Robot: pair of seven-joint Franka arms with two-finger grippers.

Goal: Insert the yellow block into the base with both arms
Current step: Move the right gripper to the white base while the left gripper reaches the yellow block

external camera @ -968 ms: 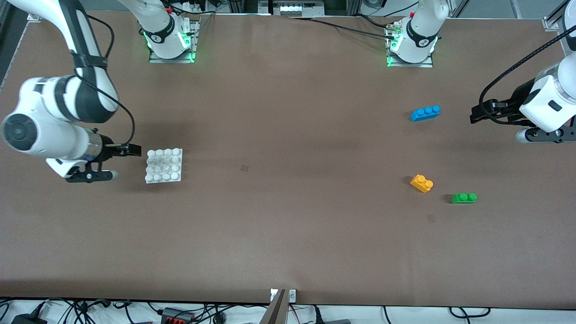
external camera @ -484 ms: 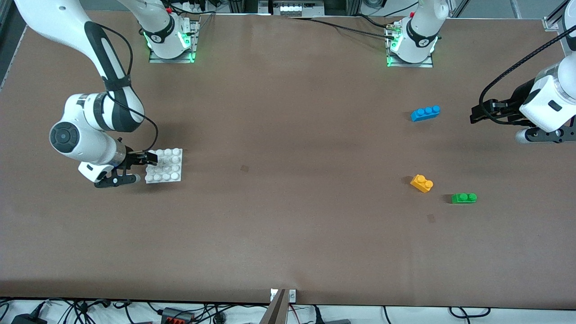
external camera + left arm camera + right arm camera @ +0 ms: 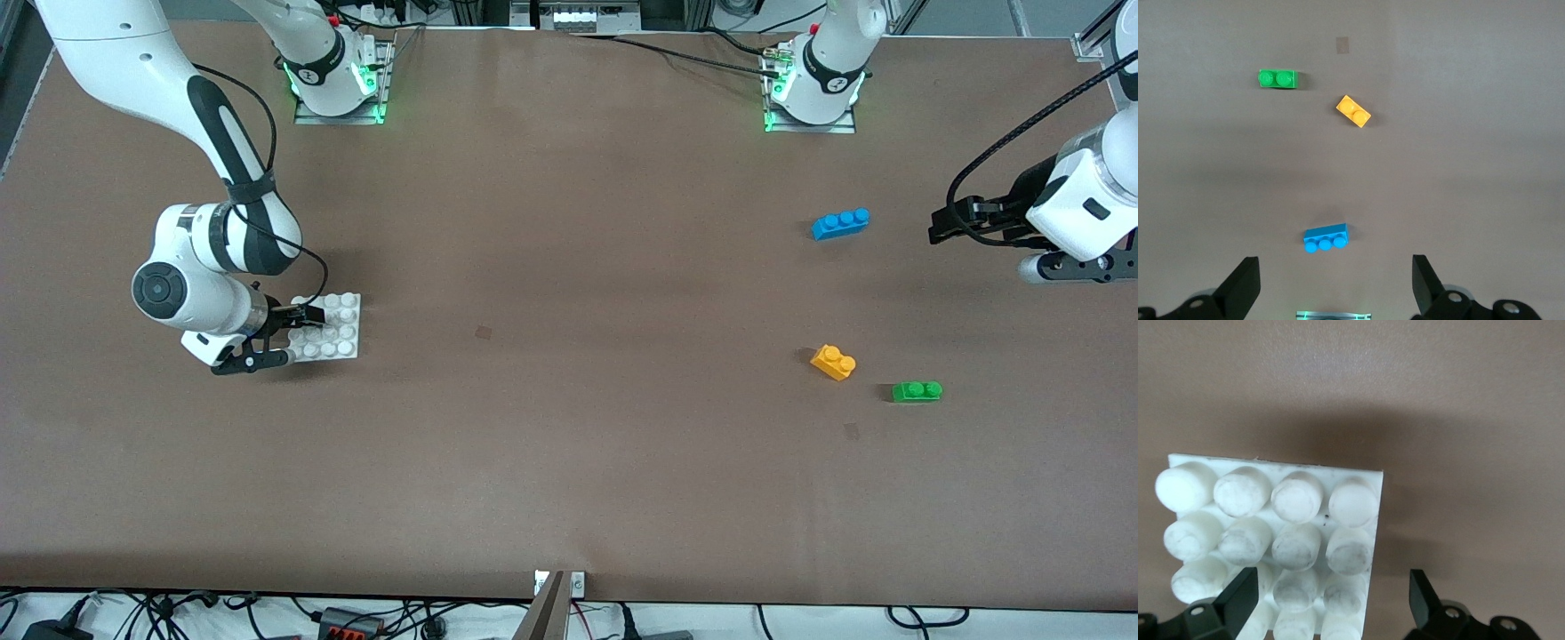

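Observation:
The yellow block (image 3: 833, 362) lies on the table toward the left arm's end, also in the left wrist view (image 3: 1353, 111). The white studded base (image 3: 338, 333) lies flat toward the right arm's end and shows in the lower left of the right wrist view (image 3: 1271, 520). My right gripper (image 3: 311, 316) is open and empty, low over the base's edge, its fingers (image 3: 1245, 587) straddling the base's corner studs. My left gripper (image 3: 942, 222) is open and empty, up over the table beside the blue brick, well apart from the yellow block; its gripper also shows in the left wrist view (image 3: 1335, 267).
A blue three-stud brick (image 3: 840, 223) lies farther from the front camera than the yellow block; it also shows in the left wrist view (image 3: 1325, 238). A green two-stud brick (image 3: 917, 391) lies beside the yellow block, slightly nearer; it shows in the left wrist view (image 3: 1277, 79).
My right arm has swung in toward the base and its open gripper now reaches over the base's edge. The left arm and the bricks have not moved.

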